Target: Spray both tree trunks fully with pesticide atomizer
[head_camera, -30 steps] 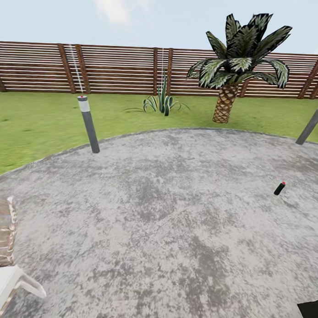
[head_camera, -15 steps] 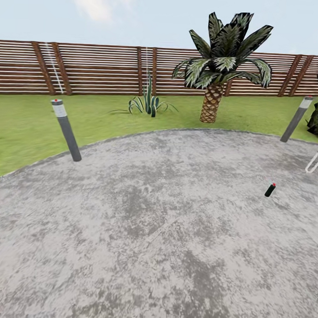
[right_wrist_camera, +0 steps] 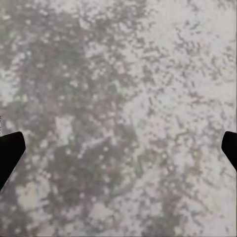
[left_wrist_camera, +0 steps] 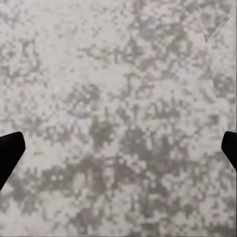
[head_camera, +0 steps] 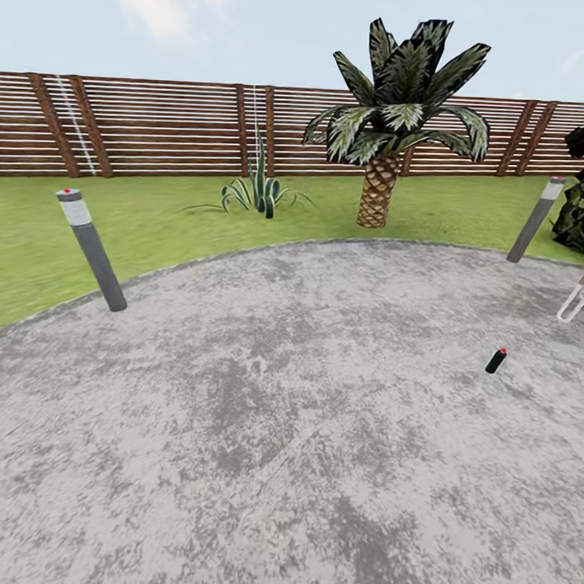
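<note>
Pesticide atomizer [head_camera: 495, 360] lies on the grey paving [head_camera: 287, 426], far right, nothing around it. Palm [head_camera: 382, 118], fence [head_camera: 163, 127] and bollards [head_camera: 91, 250] stand beyond. My pincers' fingers [left_wrist_camera: 10, 150] [right_wrist_camera: 10, 150] are wide apart, holding nothing.

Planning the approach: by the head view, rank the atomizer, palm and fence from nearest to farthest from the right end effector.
1. Atomizer, on the paving, right side.
2. Palm, on the grass, centre-right.
3. Fence, at the far back.

Even, bright daylight without strong shadows; posts [head_camera: 91, 251] lean outward at the edges; wrist views look coarsely pixelated.
</note>
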